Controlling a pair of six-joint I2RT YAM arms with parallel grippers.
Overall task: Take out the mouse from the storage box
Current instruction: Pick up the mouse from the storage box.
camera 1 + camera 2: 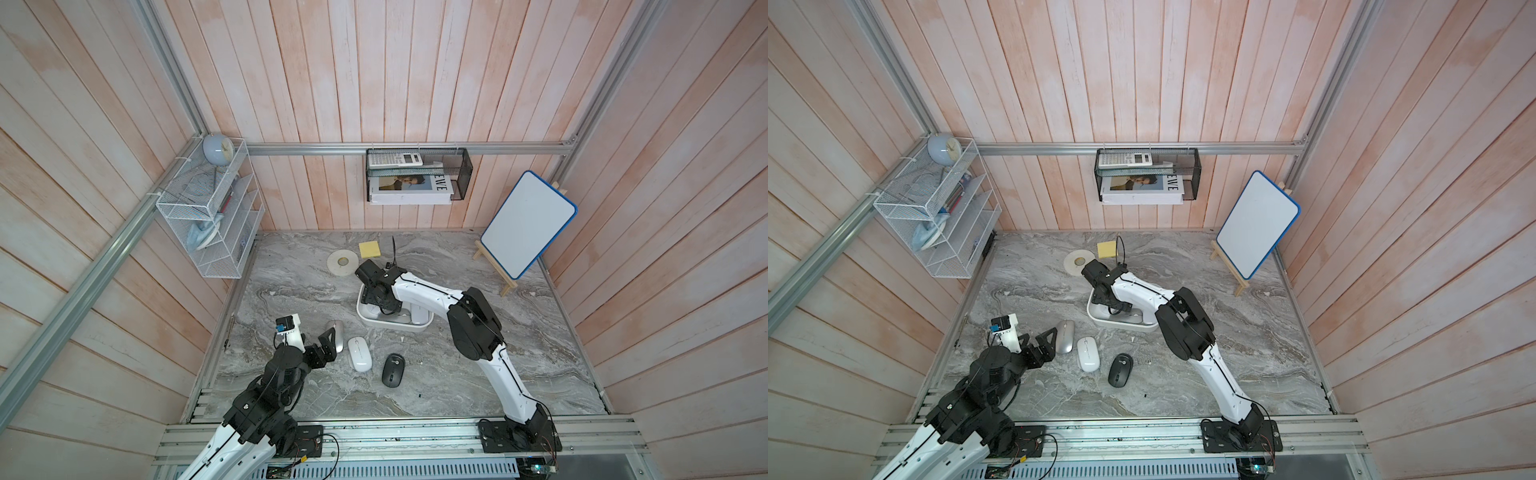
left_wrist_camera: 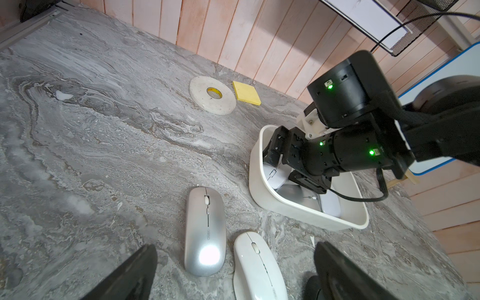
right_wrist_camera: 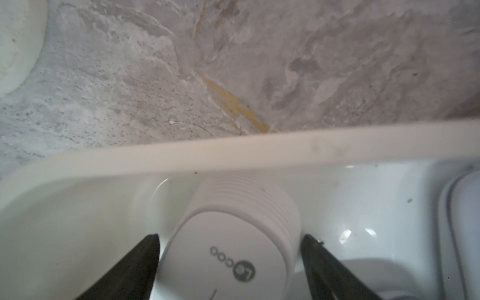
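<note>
Clerk: Room and surface?

Checker: Pink plank walls on three sides; grey marbled counter.

Clerk: Item one, box.

Checker: White box, open top, mid-counter. The right arm reaches into it from above.

Clerk: Contents?

Checker: One white mouse with a printed logo, lying near one long wall. A grey mouse and a pale mouse lie beside it inside the box.

Clerk: Right hand?

Checker: The right hand is down in the box, one black finger at each flank of the mouse. The fingers sit right at its sides, but I cannot tell whether they press it. The mouse is not lifted clear of the box.

Clerk: Left hand?

Checker: The left hand is raised over the near left of the counter, fingers spread wide and holding nothing.

Clerk: Loose items on the counter?

Checker: Three in a row in front of the box: silver mouse, white mouse and black mouse. The silver mouse is just beside the left hand. Tape roll and yellow pad lie near the back wall.

Clerk: Fixtures?

Checker: Whiteboard on an easel at the back right, mesh basket on the back wall, wire rack on the left wall.
</note>
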